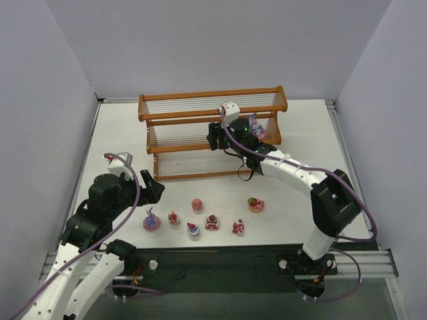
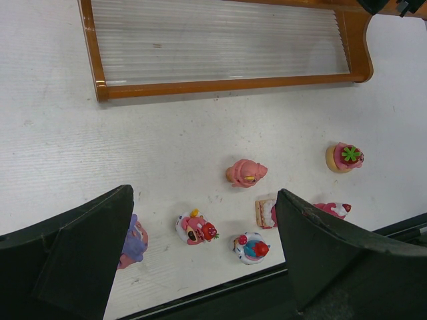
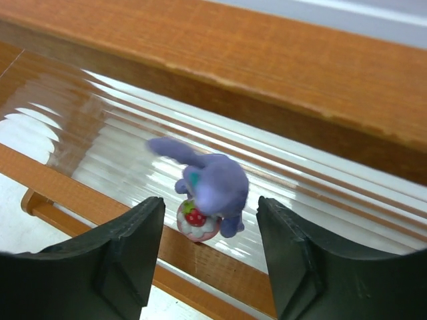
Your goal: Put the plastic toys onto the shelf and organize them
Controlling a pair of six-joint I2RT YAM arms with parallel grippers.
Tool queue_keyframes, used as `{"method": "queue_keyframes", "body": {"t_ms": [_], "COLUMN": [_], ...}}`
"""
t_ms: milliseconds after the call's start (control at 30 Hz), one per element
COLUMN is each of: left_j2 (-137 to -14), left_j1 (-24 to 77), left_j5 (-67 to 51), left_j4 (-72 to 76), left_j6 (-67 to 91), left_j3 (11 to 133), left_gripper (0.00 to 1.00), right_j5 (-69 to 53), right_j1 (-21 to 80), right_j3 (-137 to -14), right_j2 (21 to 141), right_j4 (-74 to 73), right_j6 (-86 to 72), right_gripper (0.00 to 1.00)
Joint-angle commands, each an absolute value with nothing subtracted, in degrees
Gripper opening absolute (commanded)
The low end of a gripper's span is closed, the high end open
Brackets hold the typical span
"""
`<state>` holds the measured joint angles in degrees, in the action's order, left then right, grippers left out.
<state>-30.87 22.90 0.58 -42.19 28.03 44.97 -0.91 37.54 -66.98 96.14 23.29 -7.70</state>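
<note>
The shelf (image 1: 212,130) stands at the back of the table. A purple bunny (image 3: 212,190) on a pink strawberry base sits tilted and blurred at the front edge of the middle tier (image 3: 120,143), near its middle. My right gripper (image 3: 210,203) is open, with its fingers on either side of the bunny and apart from it. My left gripper (image 2: 203,193) is open and empty above the loose toys. Those toys include a second purple bunny (image 2: 133,241), a pink cupcake (image 2: 246,173), a cake slice (image 2: 266,211) and a strawberry cupcake (image 2: 343,157).
Several toys lie in a loose row near the table's front edge (image 1: 200,223). The shelf's lowest tier (image 2: 227,83) shows in the left wrist view with nothing on it. White walls enclose the table (image 1: 120,140) on three sides.
</note>
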Motion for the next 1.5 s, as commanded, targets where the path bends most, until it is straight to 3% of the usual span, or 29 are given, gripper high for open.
{"method": "queue_keyframes", "body": {"t_ms": [0, 300, 500, 767, 900, 1167, 1467], "left_j2": [-30.5, -30.5, -29.8, -26.6, -25.1, -24.2, -22.9], "left_j1": [22.9, 22.9, 22.9, 22.9, 22.9, 22.9, 23.0], "left_j5": [0.4, 0.6, 0.8, 3.7, 9.8, 21.6, 18.7], "left_j4": [-39.8, -40.0, -40.0, -41.3, -45.6, -59.0, -63.5], "left_j6": [27.9, 28.0, 27.9, 27.7, 28.4, 29.7, 29.9], "left_j3": [45.4, 45.4, 45.5, 47.9, 53.2, 67.4, 69.8], "left_gripper": [0.97, 0.97, 0.97, 0.97, 0.97, 0.97, 0.97], "right_j5": [-0.2, 0.9, 0.4, -12.6, -12.7, -20.5, -20.1], "right_j1": [37.4, 38.1, 43.3, 55.4, 63.8, 68.2, 69.7], "right_j3": [-68.0, -65.0, -61.2, -56.7, -55.8, -63.0, -72.3], "right_j2": [94.3, 89.0, 78.9, 72.0, 76.9, 93.0, 104.8], "right_j4": [24.3, 24.6, 19.4, 12.4, 15.4, 21.8, 23.2], "right_j6": [-8.3, -8.7, -7.0, -7.2, -5.4, -5.8, -4.0], "right_gripper": [0.61, 0.75, 0.75, 0.75, 0.75, 0.7, 0.65]}}
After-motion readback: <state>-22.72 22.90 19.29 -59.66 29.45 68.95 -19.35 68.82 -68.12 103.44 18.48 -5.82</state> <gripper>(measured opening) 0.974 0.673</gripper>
